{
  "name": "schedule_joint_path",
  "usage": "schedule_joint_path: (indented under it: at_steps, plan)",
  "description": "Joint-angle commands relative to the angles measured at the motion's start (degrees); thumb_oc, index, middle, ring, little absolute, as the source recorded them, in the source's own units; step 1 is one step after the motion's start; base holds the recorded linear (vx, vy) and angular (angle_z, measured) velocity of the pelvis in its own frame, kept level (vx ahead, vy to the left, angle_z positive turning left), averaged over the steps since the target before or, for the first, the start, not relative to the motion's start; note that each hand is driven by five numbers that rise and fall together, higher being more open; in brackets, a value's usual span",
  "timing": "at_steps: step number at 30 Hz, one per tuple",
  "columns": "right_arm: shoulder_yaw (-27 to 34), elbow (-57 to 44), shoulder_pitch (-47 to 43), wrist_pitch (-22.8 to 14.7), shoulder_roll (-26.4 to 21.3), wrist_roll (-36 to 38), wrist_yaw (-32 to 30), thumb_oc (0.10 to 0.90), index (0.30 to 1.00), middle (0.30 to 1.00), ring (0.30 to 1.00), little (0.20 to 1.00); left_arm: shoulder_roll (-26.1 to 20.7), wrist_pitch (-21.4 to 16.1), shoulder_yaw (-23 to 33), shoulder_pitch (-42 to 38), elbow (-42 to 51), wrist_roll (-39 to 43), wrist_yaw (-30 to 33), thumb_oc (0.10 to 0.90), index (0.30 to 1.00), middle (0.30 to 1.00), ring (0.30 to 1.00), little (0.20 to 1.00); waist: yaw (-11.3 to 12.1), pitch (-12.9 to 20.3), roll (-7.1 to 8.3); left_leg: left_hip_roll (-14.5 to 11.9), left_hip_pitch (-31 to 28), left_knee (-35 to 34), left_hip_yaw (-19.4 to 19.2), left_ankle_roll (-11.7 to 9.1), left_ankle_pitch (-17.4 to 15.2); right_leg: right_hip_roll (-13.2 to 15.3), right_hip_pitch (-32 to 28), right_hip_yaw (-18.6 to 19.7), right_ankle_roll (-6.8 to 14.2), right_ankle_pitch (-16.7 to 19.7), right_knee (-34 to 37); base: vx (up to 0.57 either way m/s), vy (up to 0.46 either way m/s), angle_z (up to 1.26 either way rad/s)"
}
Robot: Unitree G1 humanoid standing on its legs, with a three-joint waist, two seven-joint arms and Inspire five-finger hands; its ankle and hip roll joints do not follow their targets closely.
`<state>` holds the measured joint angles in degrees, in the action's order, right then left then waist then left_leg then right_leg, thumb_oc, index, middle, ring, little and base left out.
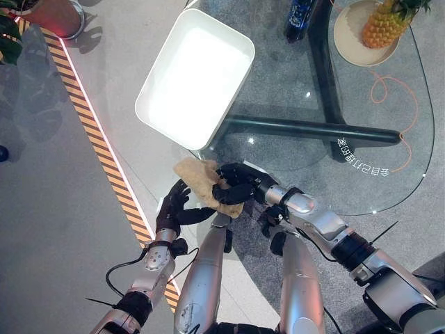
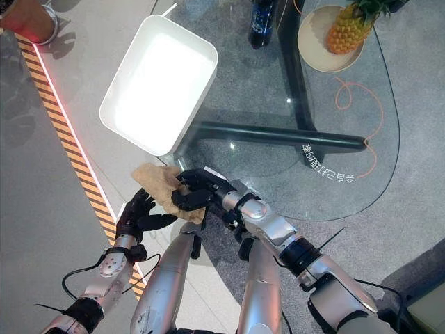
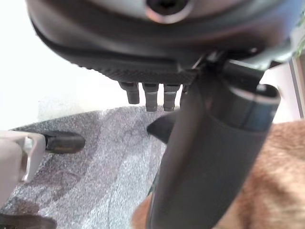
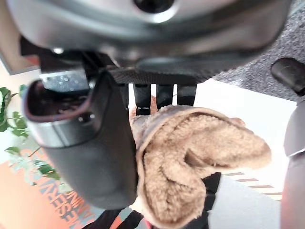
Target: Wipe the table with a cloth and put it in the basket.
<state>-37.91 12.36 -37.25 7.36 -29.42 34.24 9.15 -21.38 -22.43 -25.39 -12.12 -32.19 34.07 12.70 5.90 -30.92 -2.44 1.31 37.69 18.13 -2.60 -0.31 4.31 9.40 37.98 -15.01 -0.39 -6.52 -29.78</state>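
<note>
Off the near edge of the glass bench (image 1: pixel 389 174), the tan cloth (image 1: pixel 198 179) hangs bunched in the right hand (image 1: pixel 233 186), whose fingers and thumb are curled round it; the right wrist view shows the cloth folded thick between the thumb and the fingers, a loose lobe bulging free. One end of the cloth sticks out toward the white basket (image 1: pixel 198 76), which sits on the bench's left corner just beyond it. The left hand (image 1: pixel 174 207) hovers just beside and below the cloth with its fingers loosely spread, holding nothing. The grip looks to me to catch only part of the cloth, so the free lobe could slip out and drop to the floor short of the basket, since hand and cloth are outside the bench edge. A low carry might also catch the basket's near rim and nudge it off its corner. Farther back stand a dark bottle (image 1: pixel 300 19) and a pineapple (image 1: pixel 386 21) on a plate (image 1: pixel 348 43), well apart from the hands.
</note>
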Motion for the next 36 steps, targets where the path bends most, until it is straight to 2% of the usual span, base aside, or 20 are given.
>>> schedule_joint_path:
  at_steps: [1,6,10,12,13,15,18,21,25,36]
  plan:
    - [3.7,-14.9,-0.3,-8.3,3.6,5.9,5.5,0.1,0.3,0.3,0.3,0.2,-1.8,-3.4,0.5,3.3,6.8,-1.5,-0.2,0.8,0.9,0.9,0.9,0.9,0.0,1.1,-1.25,1.1,-5.2,2.6,-3.6,2.1,-6.9,-2.2,-2.6,2.4,2.3,3.7,4.1,0.0,-0.002,-0.03]
    - [3.4,-19.1,1.5,-6.1,4.2,5.8,6.8,0.1,0.3,0.3,0.3,0.2,-2.2,-5.8,1.4,1.8,14.9,-0.9,0.1,0.8,0.9,0.9,0.9,0.9,-0.4,1.1,-0.94,1.2,-6.4,2.6,-3.7,2.4,-7.1,-2.1,-4.0,2.7,2.4,3.8,4.7,0.0,-0.013,-0.01]
    - [2.8,-20.3,1.5,-6.4,5.1,6.0,9.1,0.1,0.3,0.3,0.3,0.2,-2.2,-4.6,0.6,0.1,19.4,-0.7,-1.2,0.8,0.9,0.9,0.9,0.9,-0.3,1.1,-0.67,1.4,-6.7,2.8,-3.6,2.5,-7.2,-2.1,-4.7,2.7,2.3,3.9,5.0,-0.01,-0.035,-0.04]
    - [2.6,-20.9,1.0,-6.5,5.2,5.6,10.5,0.1,0.3,0.3,0.3,0.2,-2.0,-2.3,0.0,-0.4,21.0,4.5,-6.6,0.8,0.9,0.9,0.9,0.9,-0.4,1.1,-0.58,1.5,-6.9,2.9,-3.5,2.6,-7.3,-2.1,-5.1,2.6,2.3,4.0,5.2,-0.01,-0.018,-0.02]
    - [2.3,-21.6,0.9,-6.4,4.8,4.8,10.7,0.1,0.3,0.3,0.3,0.2,-1.7,1.2,-0.5,-0.5,22.3,10.8,-13.9,0.8,0.9,0.9,0.9,0.9,-0.5,1.1,-0.59,1.5,-7.2,2.8,-3.7,2.6,-7.2,-2.1,-5.4,2.6,2.3,4.1,5.4,0.0,0.0,0.0]
    - [2.1,-22.1,0.7,-6.5,3.8,3.9,10.5,0.1,0.3,0.3,0.3,0.2,-1.5,4.2,-2.3,-0.2,24.5,16.1,-21.9,0.8,0.9,0.9,0.9,0.9,-0.8,1.1,-0.72,1.4,-7.3,2.8,-4.1,2.7,-7.3,-2.0,-5.6,2.5,2.4,4.3,5.8,0.0,0.0,0.0]
    - [2.4,-21.3,0.4,-7.1,1.8,1.2,9.8,0.1,0.3,0.3,0.3,0.2,-2.4,5.3,-4.3,-0.2,26.6,20.2,-26.5,0.8,0.9,0.9,0.9,0.9,-1.4,1.1,-0.95,1.2,-7.4,2.8,-4.6,2.8,-7.5,-2.0,-5.7,2.7,2.4,4.6,6.1,0.0,0.007,-0.01]
    - [2.9,-20.6,0.1,-9.0,-0.8,1.2,9.2,0.1,0.3,0.3,0.3,0.2,-4.1,5.8,-4.4,-0.8,27.2,23.6,-28.1,0.8,0.9,0.9,0.9,0.9,-1.9,1.1,-0.91,1.1,-7.7,2.8,-4.9,2.9,-7.7,-2.0,-5.9,2.9,2.5,4.6,6.2,0.0,0.002,-0.01]
    - [6.0,-19.2,0.4,-12.7,-2.5,2.2,7.8,0.1,0.3,0.3,0.3,0.2,-5.7,6.5,-3.0,-1.1,25.9,24.2,-28.4,0.8,0.9,0.9,0.9,0.9,-2.4,1.1,-0.65,1.2,-7.6,3.4,-5.1,2.8,-8.0,-2.1,-6.0,3.2,2.7,4.6,6.2,0.0,0.0,-0.01]
    - [14.5,-19.8,3.0,-18.8,-2.7,3.2,3.0,0.1,0.3,0.3,0.3,0.2,-5.8,10.6,-0.4,1.4,24.1,23.5,-30.7,0.8,0.9,0.9,0.9,0.9,-3.0,1.1,-0.41,1.1,-7.9,4.2,-5.5,3.0,-8.9,-2.2,-6.5,3.3,2.5,4.0,5.6,0.0,-0.003,0.0]
